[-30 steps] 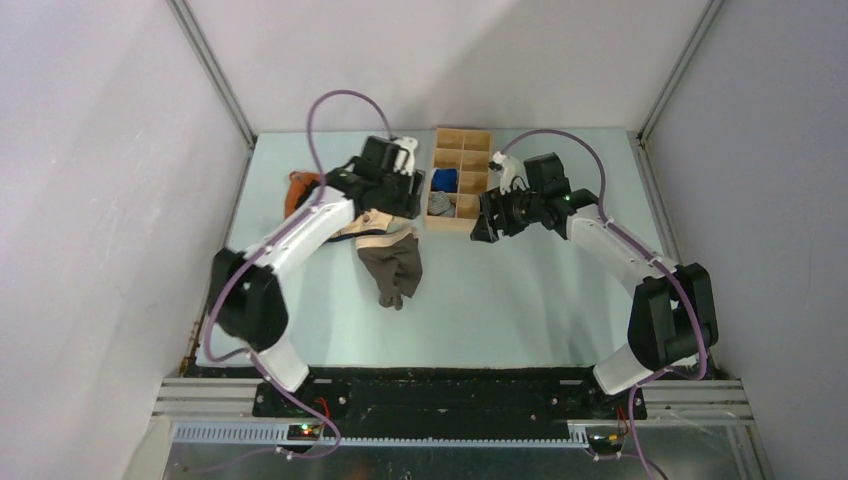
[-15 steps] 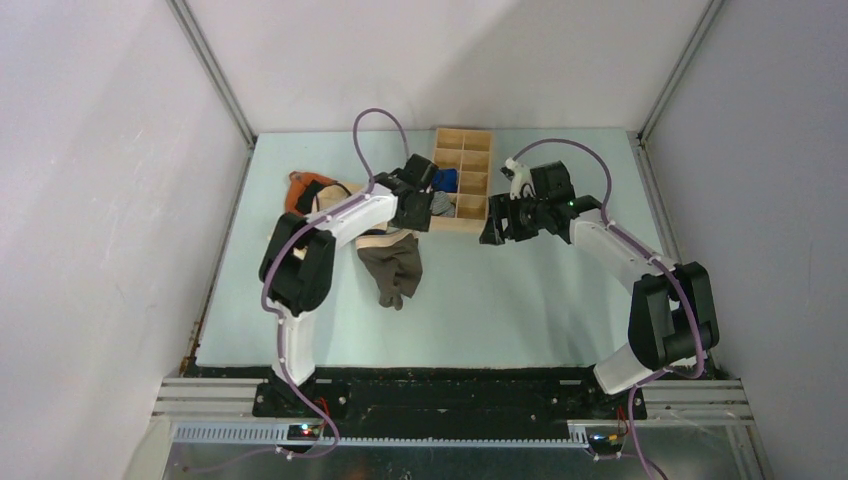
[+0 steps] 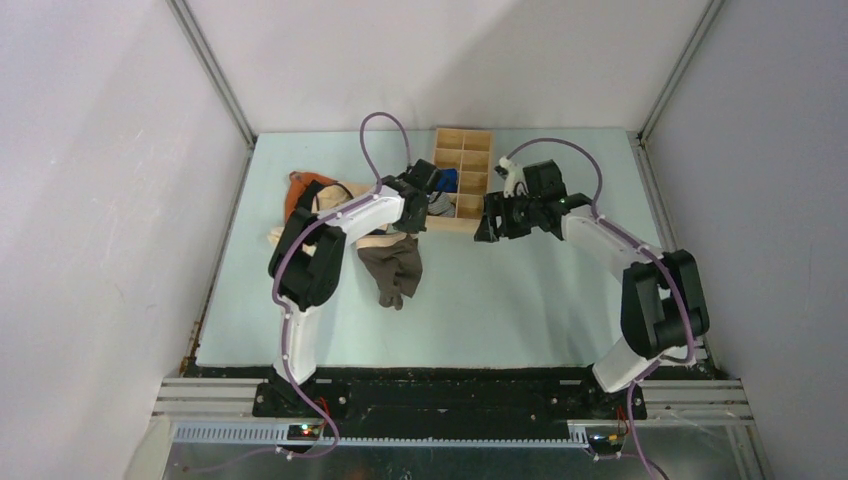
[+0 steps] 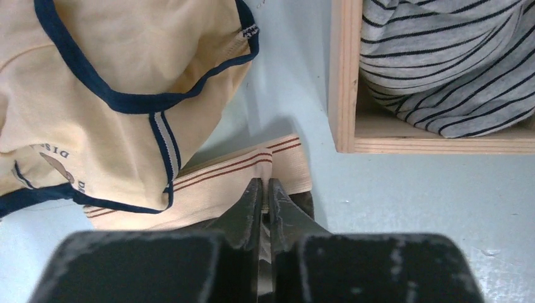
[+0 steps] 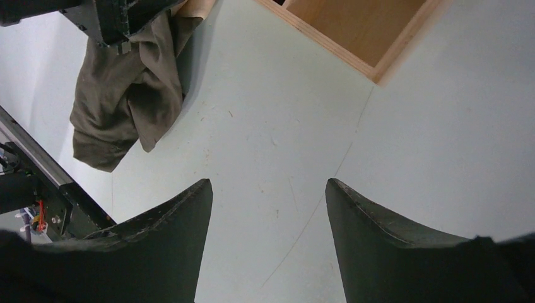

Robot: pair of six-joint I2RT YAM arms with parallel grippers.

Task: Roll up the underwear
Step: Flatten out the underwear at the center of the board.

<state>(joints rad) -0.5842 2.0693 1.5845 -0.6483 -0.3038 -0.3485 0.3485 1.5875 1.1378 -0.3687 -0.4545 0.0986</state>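
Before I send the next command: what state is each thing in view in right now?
underwear: unrolled, crumpled on the table.
left fingers: pinched shut on the underwear's waistband.
right fingers: open, empty, above bare table.
cream garment: loose, lying partly over the waistband.
wooden box: upright, a striped cloth bundled in one compartment.

The top camera sits high above and behind the arm bases, looking down and forward over the whole table [image 3: 500, 300] from far off. The left wrist camera looks almost straight down from very close, with the wooden organiser [image 4: 344, 76] at 1 o'clock and the underwear [image 4: 221, 183] waistband at centre. The right wrist camera rides higher and tilted, with the underwear at 10 o'clock and the organiser at 1. All three views share both.
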